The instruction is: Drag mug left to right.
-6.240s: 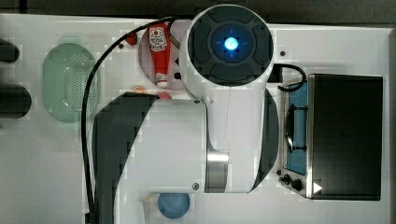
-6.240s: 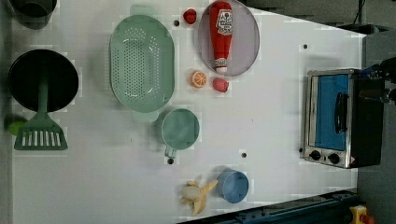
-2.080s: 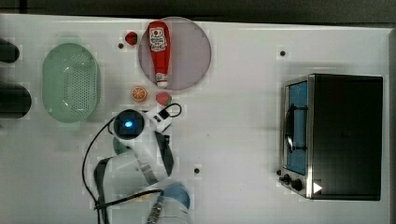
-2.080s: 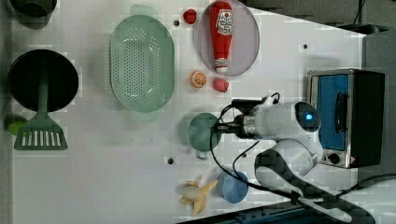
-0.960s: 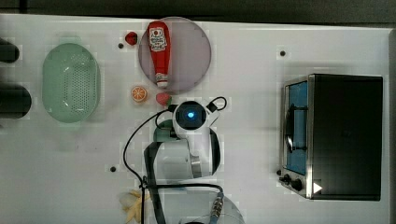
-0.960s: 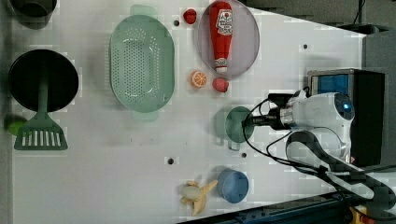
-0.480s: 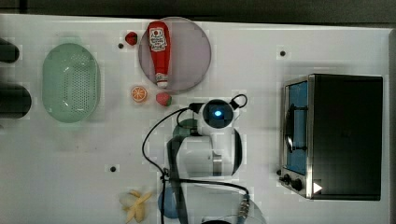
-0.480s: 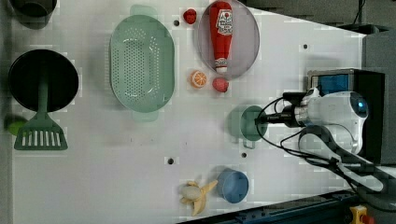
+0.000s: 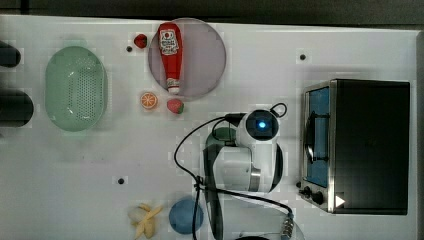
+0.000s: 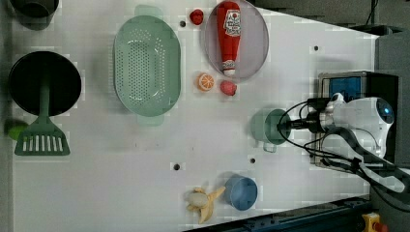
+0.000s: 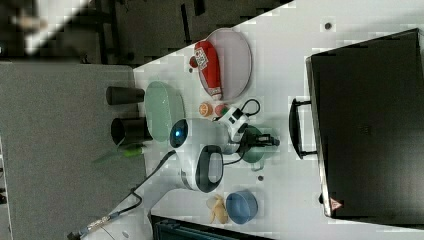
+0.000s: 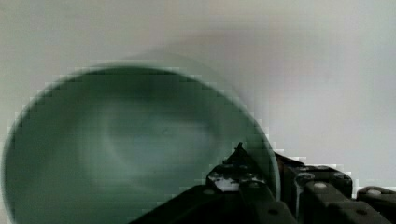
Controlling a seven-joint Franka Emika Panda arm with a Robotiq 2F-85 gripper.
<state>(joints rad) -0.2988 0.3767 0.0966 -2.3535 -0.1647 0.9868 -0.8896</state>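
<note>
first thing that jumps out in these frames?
The white robot arm, at the left view's right, with its gripper clamped on the rim of the teal mug just in front of the toaster oven. Next, the red ketchup bottle lying on a grey plate at the left view's top, beside the big pale green colander.

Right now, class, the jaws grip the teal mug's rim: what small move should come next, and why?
Probably open the gripper and let go of the rim, now that the mug has been slid toward the left view's right. White table lies between mug and toaster oven, so the mug stands short of the oven.
</note>
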